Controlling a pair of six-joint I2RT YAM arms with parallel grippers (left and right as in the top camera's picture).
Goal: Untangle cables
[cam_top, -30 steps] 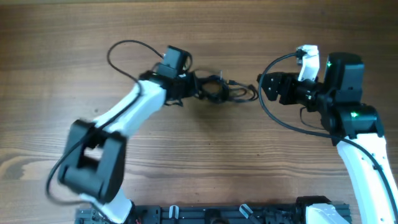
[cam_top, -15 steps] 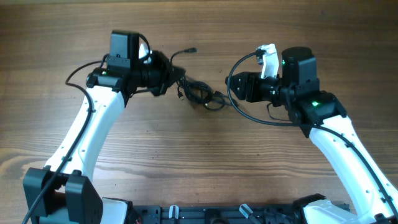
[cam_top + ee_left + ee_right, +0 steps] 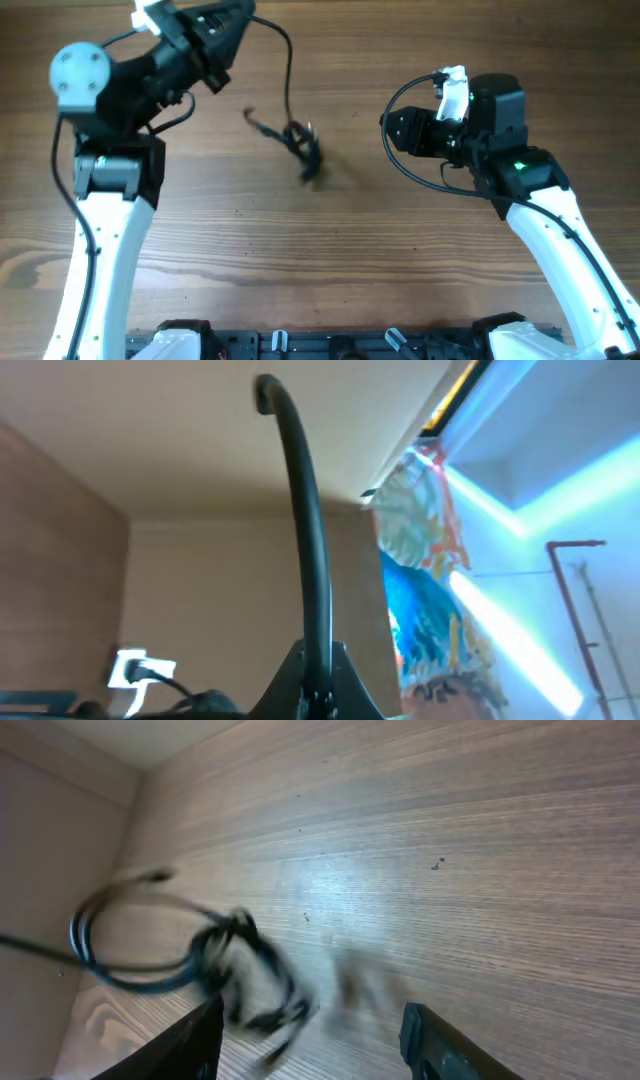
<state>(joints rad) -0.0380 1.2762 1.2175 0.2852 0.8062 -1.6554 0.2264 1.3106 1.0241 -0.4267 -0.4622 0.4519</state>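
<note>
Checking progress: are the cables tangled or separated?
Tangled. The right wrist view shows the cables as one knotted clump of loops, though blurred; one strand runs into the left gripper.

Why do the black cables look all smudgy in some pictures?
Overhead view: the cables smear at their lower end, likely motion blur. Right wrist view: they look soft and streaky, while the table's wood grain is sharp. Left wrist view: one of them is crisp, with bright blue glare off to the right.

- A robot lab or test room: a left arm (image 3: 100,250) and a right arm (image 3: 560,240), white and black, stand at the near edge of a wood-grain table (image 3: 330,260), beside a black rail (image 3: 330,345).
- Beyond the table are plain beige walls (image 3: 220,600) and a bright patterned hanging (image 3: 420,530) in blue light.
</note>
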